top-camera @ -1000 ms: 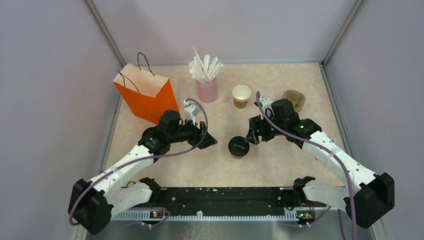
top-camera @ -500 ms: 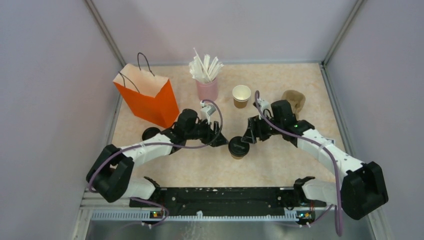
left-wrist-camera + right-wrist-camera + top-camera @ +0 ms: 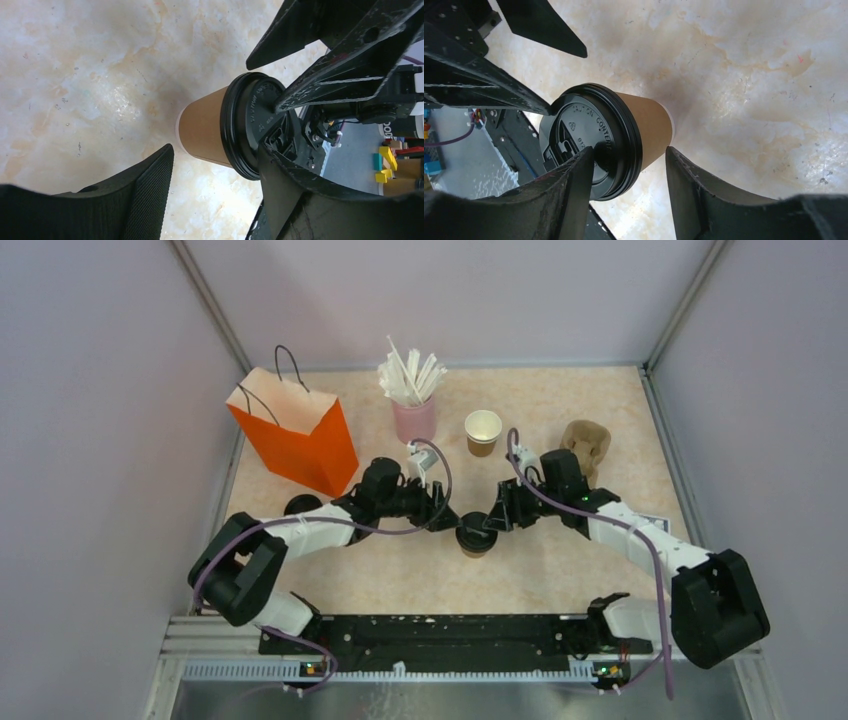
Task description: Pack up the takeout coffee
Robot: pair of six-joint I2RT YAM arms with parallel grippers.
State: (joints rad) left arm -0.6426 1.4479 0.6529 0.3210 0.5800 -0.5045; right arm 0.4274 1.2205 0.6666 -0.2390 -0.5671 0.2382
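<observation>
I'm looking at a job that is barely begun: nothing is sitting in the bag (image 3: 300, 435), which is standing at the upper left of the top view. One lidded cup (image 3: 477, 536) is standing upright on the table (image 3: 560, 580) in the middle of the frame. The open cup (image 3: 483, 430) is waiting above it, uncapped, and a black disc at centre left, which I'm taking for the loose lid (image 3: 300, 506), is lying flat. So I'm judging that one cup is capped, one needs capping, and both need bagging.

I'm bringing both arms in on the lidded cup. The left gripper (image 3: 448, 522) is standing released, its jaws wide with bare table showing beside the cup wall. The right gripper (image 3: 490, 524) has a fingertip over the top of the lid. I cannot tell whether it is gripping yet.

The cup is smooth brown paper, tapering downward. Its lid is glossy moulded black plastic with a raised rim and embossed lettering. The table is a mottled, stone-patterned beige, and the bag is creased orange paper with thin cord handles.
</observation>
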